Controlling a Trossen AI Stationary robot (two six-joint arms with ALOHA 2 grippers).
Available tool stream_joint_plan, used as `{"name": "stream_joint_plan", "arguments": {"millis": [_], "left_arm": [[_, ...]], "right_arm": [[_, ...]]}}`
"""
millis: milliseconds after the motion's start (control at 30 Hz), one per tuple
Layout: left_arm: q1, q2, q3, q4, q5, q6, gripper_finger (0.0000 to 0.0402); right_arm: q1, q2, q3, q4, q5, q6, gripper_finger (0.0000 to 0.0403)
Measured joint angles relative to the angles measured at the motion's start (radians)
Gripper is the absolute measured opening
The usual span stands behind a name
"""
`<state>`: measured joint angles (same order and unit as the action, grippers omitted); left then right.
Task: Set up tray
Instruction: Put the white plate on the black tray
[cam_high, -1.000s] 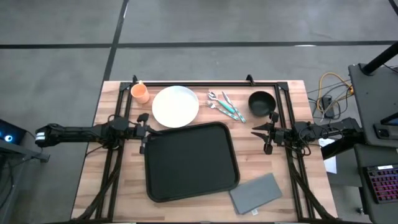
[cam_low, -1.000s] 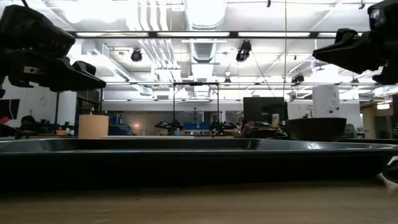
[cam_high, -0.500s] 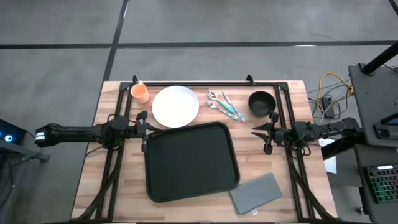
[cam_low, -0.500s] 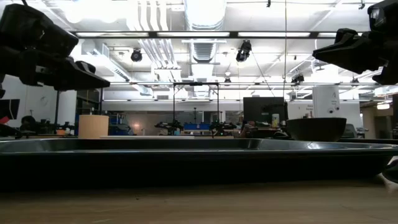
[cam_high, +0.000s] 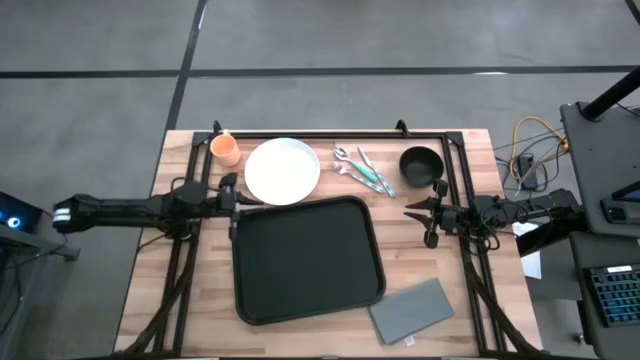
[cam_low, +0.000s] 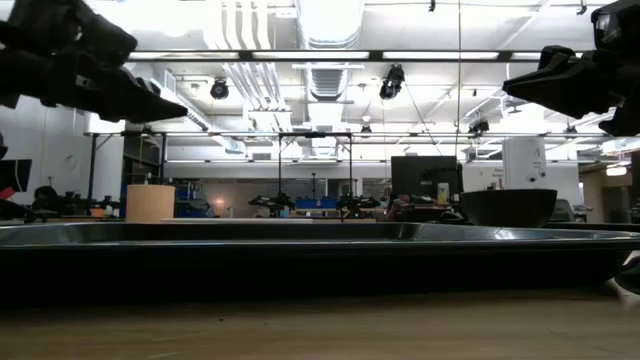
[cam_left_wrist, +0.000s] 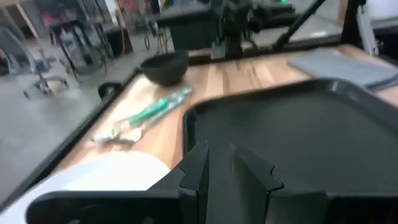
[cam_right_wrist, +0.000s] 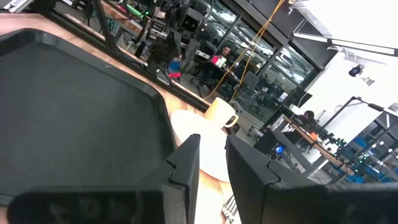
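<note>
A flat grey rectangular napkin (cam_high: 411, 309) lies at the near edge of the light wooden slatted surface (cam_high: 150, 285), just beside the near right corner of the large black rectangular plastic tray (cam_high: 306, 258). The tray, with rounded corners and a raised rim, sits in the middle of the surface, slightly turned, with nothing on it.

The left pincer (cam_high: 230, 207) hovers over the tray's far left corner, its two dark fingers (cam_left_wrist: 194, 171) set narrowly with a slim gap between them, holding nothing. In the low view it hangs well above the tray rim. The right pincer (cam_high: 423, 213) hovers off the tray's right side, between the tray and the surface's right edge, also above the surface; its fingers (cam_right_wrist: 186, 160) stand narrowly apart and grip nothing.

Beyond the tray, a round white plate (cam_high: 283, 170) lies just beside the tray's far rim. Left of the plate stands a small orange cup (cam_high: 225, 148). Right of the plate lie pieces of metal cutlery with teal handles (cam_high: 363, 170), and further right a round black bowl (cam_high: 421, 165) sits near the far right corner.
</note>
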<state>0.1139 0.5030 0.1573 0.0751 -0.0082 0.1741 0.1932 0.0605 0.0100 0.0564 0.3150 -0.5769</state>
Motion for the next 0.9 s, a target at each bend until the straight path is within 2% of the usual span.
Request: {"name": "stream_joint_plan", "arguments": {"millis": [167, 367, 533, 667, 767, 900], "left_arm": [[0.000, 0.111, 0.082, -0.116, -0.025, -0.001, 0.0058], [0.000, 0.253, 0.172, -0.121, -0.063, 0.018, 0.0115], [0.000, 0.371, 0.269, -0.219, -0.152, 0.050, 0.0152], [0.000, 0.459, 0.345, -0.327, -0.218, 0.052, 0.0160], [0.000, 0.520, 0.383, -0.388, -0.288, 0.052, 0.0161], [0.002, 0.589, 0.403, -0.406, -0.471, 0.052, 0.0161]], "right_arm": [[0.000, 0.000, 0.000, 0.000, 0.000, 0.000, 0.0068], [0.000, 0.000, 0.000, 0.000, 0.000, 0.000, 0.0068], [0.000, 0.000, 0.000, 0.000, 0.001, 0.000, 0.0068], [0.000, 0.000, 0.000, 0.000, 0.001, 0.000, 0.0068], [0.000, 0.000, 0.000, 0.000, 0.001, 0.000, 0.0068], [0.000, 0.001, 0.000, 0.000, 0.001, 0.000, 0.0068]]}}
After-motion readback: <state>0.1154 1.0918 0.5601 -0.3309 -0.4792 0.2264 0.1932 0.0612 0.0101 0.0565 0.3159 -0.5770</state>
